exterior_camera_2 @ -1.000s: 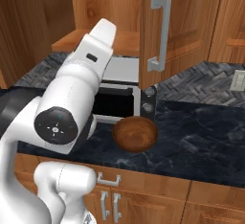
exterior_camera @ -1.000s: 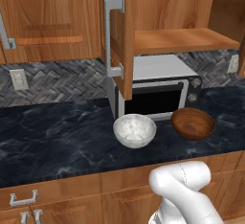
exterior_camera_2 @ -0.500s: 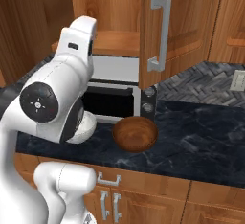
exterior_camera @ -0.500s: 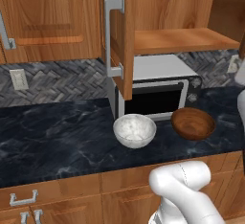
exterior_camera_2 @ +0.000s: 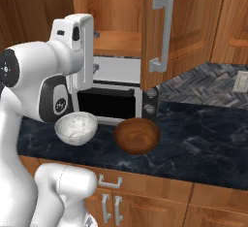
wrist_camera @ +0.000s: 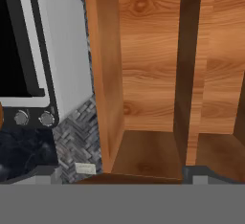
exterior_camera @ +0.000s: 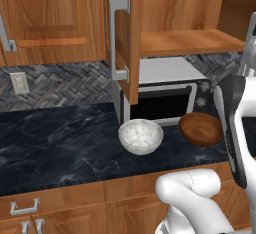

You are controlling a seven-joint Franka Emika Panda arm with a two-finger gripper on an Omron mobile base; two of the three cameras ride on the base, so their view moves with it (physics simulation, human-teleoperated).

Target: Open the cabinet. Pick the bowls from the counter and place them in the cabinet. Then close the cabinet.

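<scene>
The cabinet [exterior_camera: 190, 42] stands with both doors swung out, its wooden shelf [exterior_camera_2: 118, 44] bare. One door [exterior_camera: 122, 38] hangs over the counter [exterior_camera: 60, 148]. The whitish speckled bowl [exterior_camera: 140, 135] [exterior_camera_2: 76, 127] and the dark wooden bowl [exterior_camera: 201, 128] [exterior_camera_2: 137, 135] sit side by side on the counter in front of the toaster oven. My gripper [exterior_camera_2: 95, 51] [wrist_camera: 122, 175] is open and holds nothing. It hovers at shelf height beside the cabinet opening, rolled on its side, well above the bowls. In the hand view it faces the shelf edge [wrist_camera: 103, 74].
A silver toaster oven [exterior_camera: 165, 95] [exterior_camera_2: 114, 97] stands under the cabinet, behind the bowls. The open door [exterior_camera_2: 164, 32] juts out over the counter. A closed wall cabinet [exterior_camera: 50, 18] and a wall outlet [exterior_camera: 20, 83] lie to the left. Drawers [exterior_camera: 25, 208] run below the worktop.
My arm has swung away from in front of the toaster oven and risen, bringing the hand to shelf height. The speckled bowl is uncovered in the right base view. The bowls have not moved.
</scene>
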